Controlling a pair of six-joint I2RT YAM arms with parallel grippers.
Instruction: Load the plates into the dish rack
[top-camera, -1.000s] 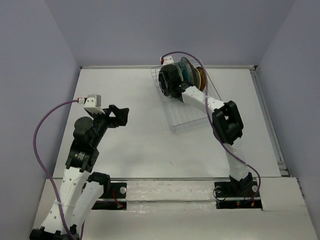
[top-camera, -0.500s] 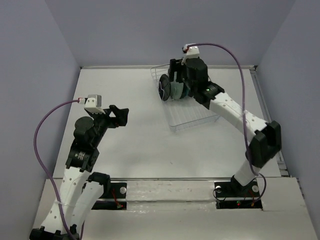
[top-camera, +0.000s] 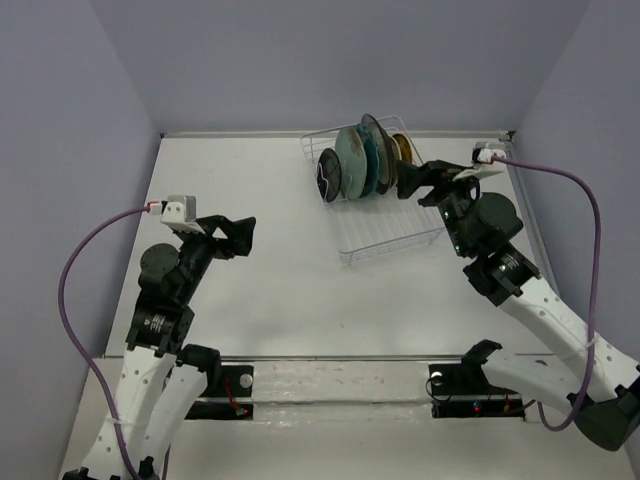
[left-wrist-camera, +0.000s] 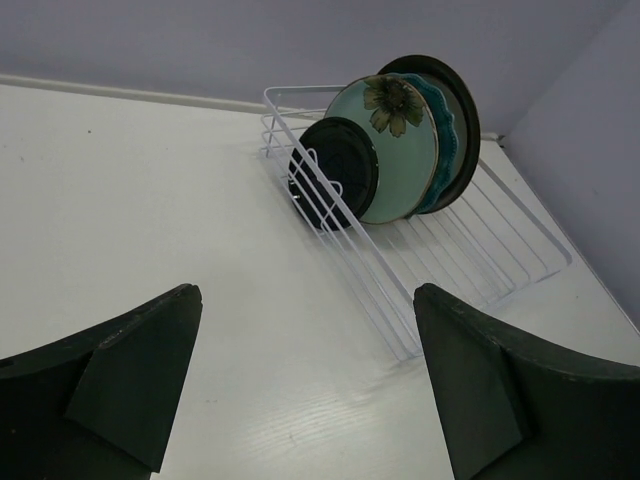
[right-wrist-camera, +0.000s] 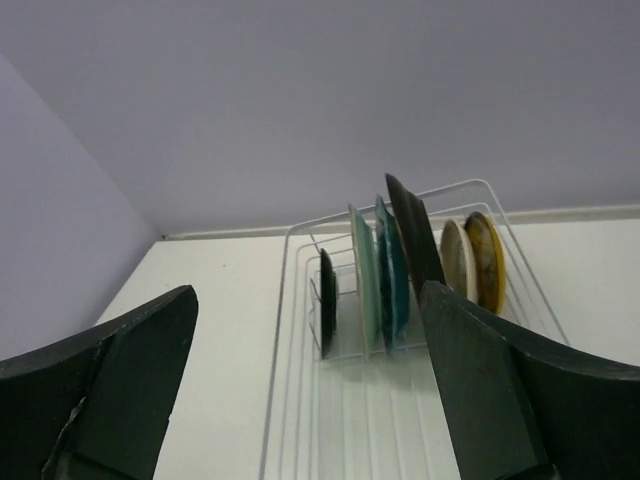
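All six plates (top-camera: 362, 160) stand on edge in the far end of the dish rack (top-camera: 385, 235) (black one leftmost, amber rightmost). Right gripper (top-camera: 425, 182) sits just right of the rack, jaws wide, nothing in them. Left gripper (top-camera: 244, 232) is well left of the rack, also spread, empty.
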